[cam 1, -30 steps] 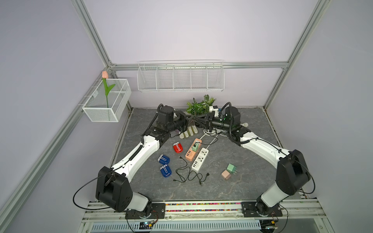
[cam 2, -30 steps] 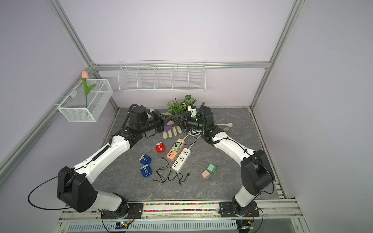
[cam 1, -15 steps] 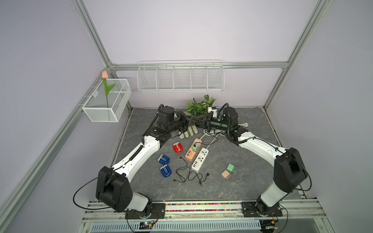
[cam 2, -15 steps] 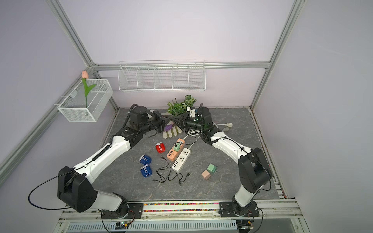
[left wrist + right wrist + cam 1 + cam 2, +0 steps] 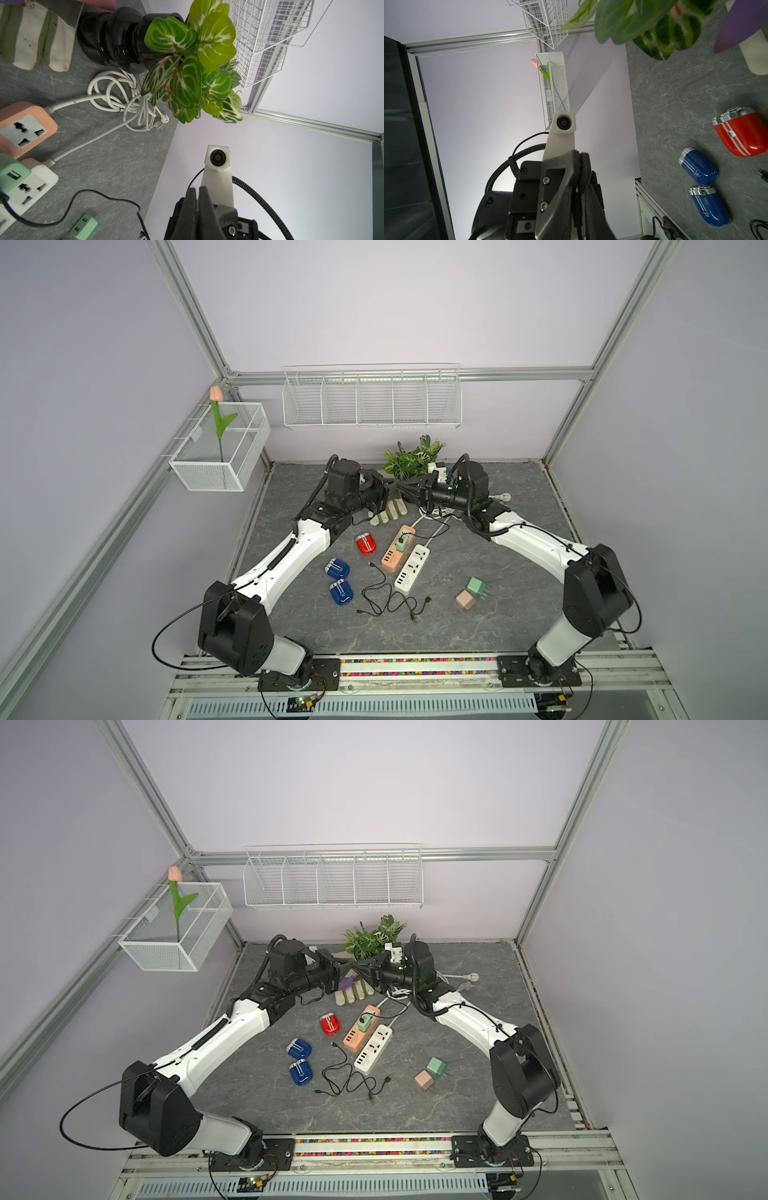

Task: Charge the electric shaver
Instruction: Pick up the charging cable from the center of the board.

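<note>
Table [image 5: 511, 614] is showing you a tip-to-tip hover at twelve o'clock: left gripper [image 5: 345, 962] is sitting pressed together, right gripper [image 5: 362, 968] likewise, pinching nothing you can make out. Orange power strip [image 5: 390, 560] is lying mid-table. Red shaver [image 5: 366, 544] is resting at seven o'clock from both tips, long axis running eleven-to-five, and is lying nearer your left gripper.

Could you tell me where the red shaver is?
In both top views, the red shaver lies left of the orange power strip, near the blue shavers.
</note>
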Action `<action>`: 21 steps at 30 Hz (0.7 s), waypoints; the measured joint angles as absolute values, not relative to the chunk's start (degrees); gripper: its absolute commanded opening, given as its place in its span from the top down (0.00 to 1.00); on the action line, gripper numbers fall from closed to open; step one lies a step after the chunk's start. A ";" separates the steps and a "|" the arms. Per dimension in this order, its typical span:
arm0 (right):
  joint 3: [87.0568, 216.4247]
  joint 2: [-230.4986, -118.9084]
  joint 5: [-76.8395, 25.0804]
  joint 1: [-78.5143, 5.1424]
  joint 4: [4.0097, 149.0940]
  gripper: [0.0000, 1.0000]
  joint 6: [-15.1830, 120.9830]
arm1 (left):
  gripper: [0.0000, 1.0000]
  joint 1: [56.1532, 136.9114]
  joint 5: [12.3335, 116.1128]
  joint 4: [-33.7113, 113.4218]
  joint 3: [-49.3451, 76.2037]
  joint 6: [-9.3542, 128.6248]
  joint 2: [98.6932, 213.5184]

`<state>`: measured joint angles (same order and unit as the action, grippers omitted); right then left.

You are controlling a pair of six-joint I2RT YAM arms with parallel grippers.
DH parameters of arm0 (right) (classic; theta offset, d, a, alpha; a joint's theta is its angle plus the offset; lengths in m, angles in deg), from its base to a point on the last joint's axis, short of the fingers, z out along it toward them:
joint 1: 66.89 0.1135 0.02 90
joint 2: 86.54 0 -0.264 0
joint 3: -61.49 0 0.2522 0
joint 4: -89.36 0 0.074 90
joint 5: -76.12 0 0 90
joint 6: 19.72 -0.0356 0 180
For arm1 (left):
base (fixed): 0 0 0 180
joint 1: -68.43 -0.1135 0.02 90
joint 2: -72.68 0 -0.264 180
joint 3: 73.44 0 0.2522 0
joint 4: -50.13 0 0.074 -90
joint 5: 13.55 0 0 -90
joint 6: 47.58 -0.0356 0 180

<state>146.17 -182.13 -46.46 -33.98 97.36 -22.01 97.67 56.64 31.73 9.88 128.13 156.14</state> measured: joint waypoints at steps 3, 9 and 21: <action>146.17 -182.13 -46.15 -33.96 97.05 0.93 -22.33 | 1.00 97.71 56.77 31.71 9.84 128.11 156.38; 145.36 -182.02 -46.06 -33.94 97.03 0.93 -22.14 | 0.91 97.75 57.03 30.33 9.84 127.23 156.38; 139.59 -181.32 -49.08 -35.03 96.99 0.93 -12.06 | 0.46 94.93 62.28 13.61 10.30 122.01 150.98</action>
<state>139.59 -181.32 -49.08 -35.03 96.99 -12.06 94.93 62.28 13.61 10.30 122.01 150.98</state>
